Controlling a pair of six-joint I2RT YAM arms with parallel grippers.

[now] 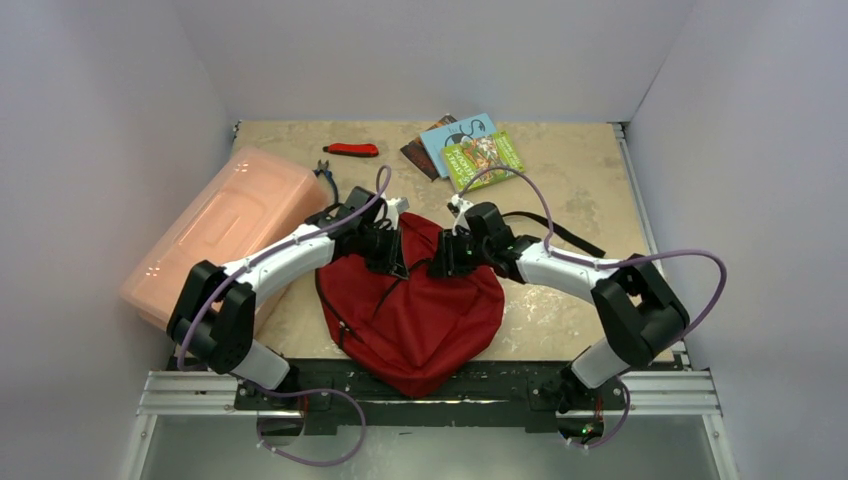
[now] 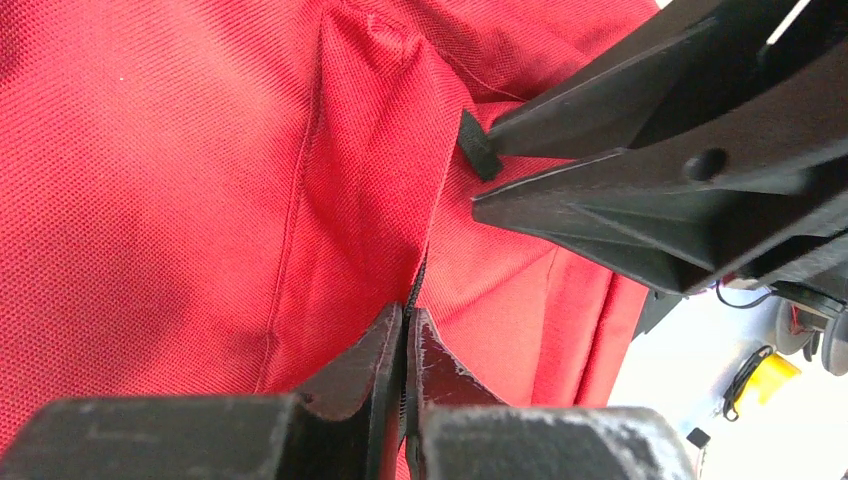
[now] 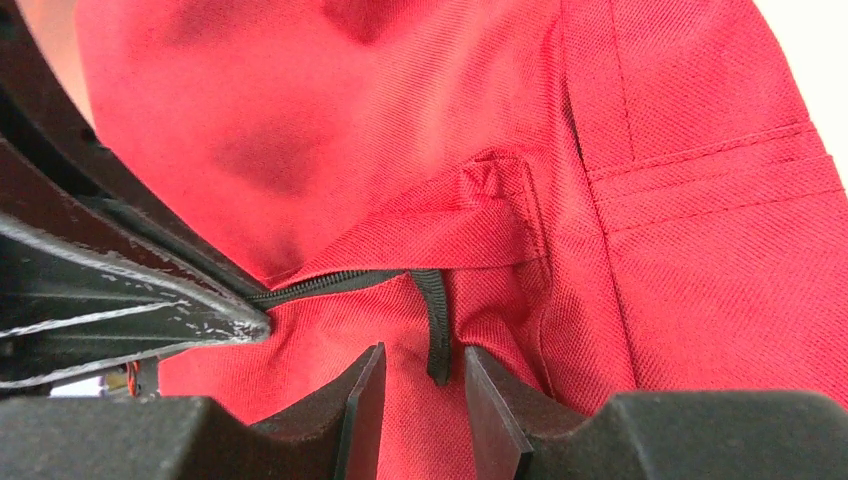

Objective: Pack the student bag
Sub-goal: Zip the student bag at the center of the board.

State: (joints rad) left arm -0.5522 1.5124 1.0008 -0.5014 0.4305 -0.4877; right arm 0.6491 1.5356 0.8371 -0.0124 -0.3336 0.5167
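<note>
The student bag (image 1: 415,325) lies flat on the table (image 1: 580,170) directly under both hands, which meet nose to nose over its far end. The left gripper (image 2: 405,322) is squeezed right down, with no gap showing between its jaws. They pinch the red cloth at the black zipper (image 3: 330,283), whose line runs straight into the tips.

Just across from it is the right gripper (image 3: 420,375), its jaws standing partly apart. A short black webbing tab (image 3: 433,330) hangs down between its fingers. There is cloth visible on either side of the tab, and I can't see either pad pressing on it, so it seems to have hold of nothing.

Out beyond the left hand's outer side sits a pink translucent box (image 1: 225,235). A few books (image 1: 470,148) lie well past the fingertips of both hands, at the far edge.
</note>
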